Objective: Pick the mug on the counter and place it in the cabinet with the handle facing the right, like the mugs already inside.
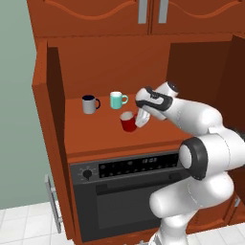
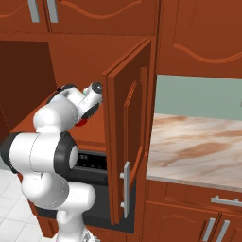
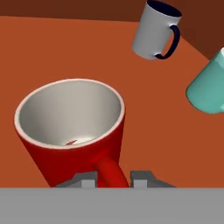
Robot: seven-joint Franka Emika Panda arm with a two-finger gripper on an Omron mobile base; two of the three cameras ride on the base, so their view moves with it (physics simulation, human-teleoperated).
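Nearest us, our tool (image 3: 113, 178) has its dark tips slightly parted astride the red loop handle of the glossy red mug (image 3: 72, 127), which sits on the cabinet's smooth wooden shelf (image 1: 105, 136); whether they grip, we cannot tell. Beyond stand a grey mug (image 1: 89, 104) and a teal mug (image 1: 116, 100).

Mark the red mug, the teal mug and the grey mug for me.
red mug (image 1: 128, 123), left base view, on its outer wall.
teal mug (image 1: 116, 100), left base view, on its body.
grey mug (image 1: 89, 105), left base view, on its side.

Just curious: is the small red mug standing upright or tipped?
Upright: the small red mug sits on the wooden cabinet shelf, rim up; the hand view shows its pale interior.
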